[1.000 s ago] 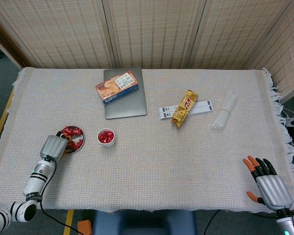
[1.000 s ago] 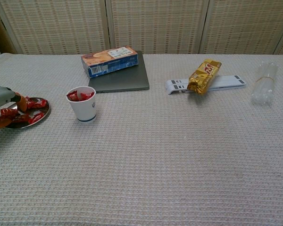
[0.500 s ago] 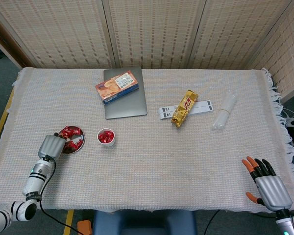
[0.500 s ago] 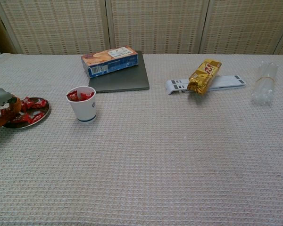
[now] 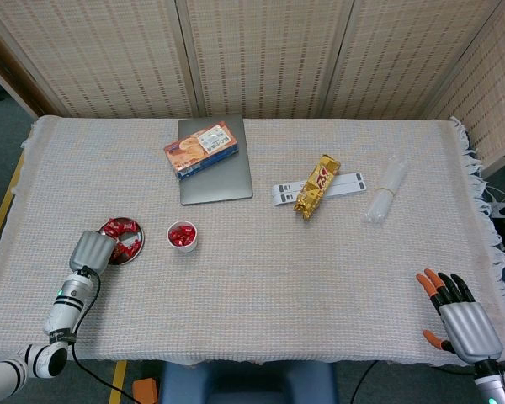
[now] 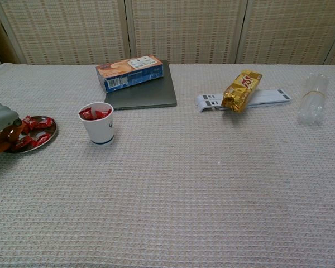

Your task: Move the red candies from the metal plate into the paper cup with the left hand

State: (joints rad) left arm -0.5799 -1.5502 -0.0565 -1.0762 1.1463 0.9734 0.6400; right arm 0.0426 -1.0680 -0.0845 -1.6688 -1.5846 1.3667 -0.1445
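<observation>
Left hand (image 5: 93,250) sits at the near-left rim of the metal plate (image 5: 135,252), fingers (image 6: 5,135) curled down among the red candies (image 5: 119,226); whether a candy is actually pinched I cannot tell, since the palm covers the fingertips from above and the chest view is too small to settle it. More candies already lie in the paper cup (image 6: 98,124), which stands just right of the plate, apart from it.

By the look of them the candies are light, small, foil-wrapped pieces, likely slick and crinkly, so a pinch across the body of one wrapper should hold better than a scoop. The plate looks shallow and light and may slide on the woven cloth (image 5: 320,278) if pushed. The cup seems light and easy to tip, so the release should come from above its mouth, not against its wall.

Left of the plate the desk edge is about two plate-widths away, leaving some room on that side. From plate to cup nothing stands in the way. Right hand (image 5: 463,317) rests far off to the right of the plate at the near corner, fingers spread and holding nothing.
</observation>
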